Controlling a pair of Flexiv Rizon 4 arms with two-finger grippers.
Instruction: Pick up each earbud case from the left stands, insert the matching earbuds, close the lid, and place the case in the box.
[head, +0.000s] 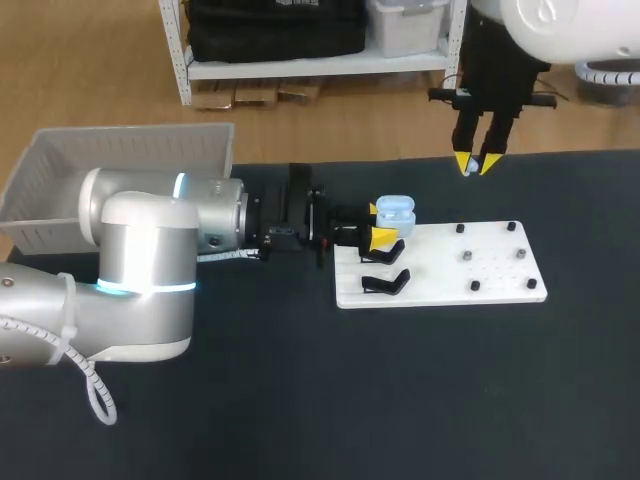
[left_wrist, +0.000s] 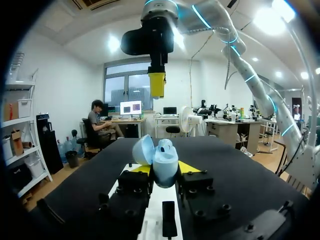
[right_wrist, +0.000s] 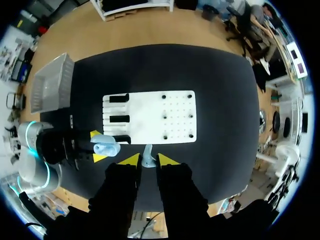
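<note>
Left gripper (head: 380, 224), reaching in from nine o'clock, clamps the open pale-blue earbud case (head: 395, 211) over the white board's (head: 500, 280) nine o'clock edge; right gripper (head: 478, 165), at the case's one o'clock, pinches an earbud (right_wrist: 147, 159); grey box (head: 120, 160) sits at ten o'clock.

Black table (head: 300, 400); white board (head: 440, 275); small dark pegs (head: 466, 256)

Bright, even indoor light from overhead; ceiling glare in the left wrist view; the matte black table (head: 300, 400) carries only soft shadows.
</note>
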